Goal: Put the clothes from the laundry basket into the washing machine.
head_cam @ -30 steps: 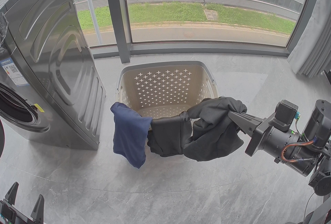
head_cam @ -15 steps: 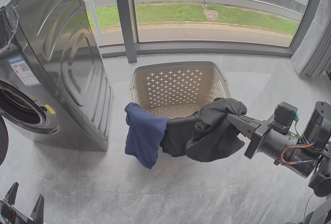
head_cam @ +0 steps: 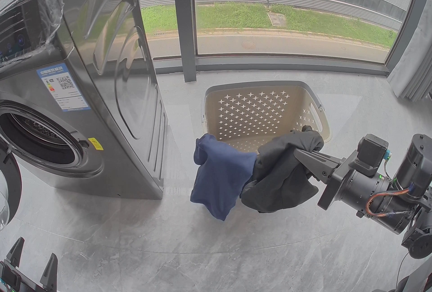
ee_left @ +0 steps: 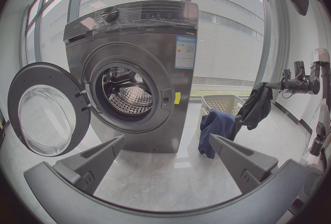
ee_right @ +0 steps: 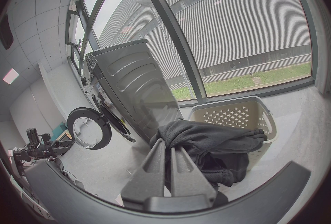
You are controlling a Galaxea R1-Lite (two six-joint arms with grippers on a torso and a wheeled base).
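One dark garment [head_cam: 279, 171] is held pinched by the right gripper [head_cam: 300, 154] at the laundry basket [head_cam: 265, 83] rim, evidently for transfer. The left gripper [ee_left: 165, 137] is seen spread, unloaded.

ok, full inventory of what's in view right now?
washing machine: one, grey, on the robot's left.
door: one, dark rim with a glass centre, swung open.
laundry basket: one, beige, on the floor before the window.
blue garment: one, draped over the basket's near rim.
dark grey garment: one, hanging from the right claw by the basket's near rim.
curtain: one, grey, at the window's right.
floor: grey, marbled.
left claw: open, low, facing the machine's drum opening.
right claw: shut on the dark grey garment.
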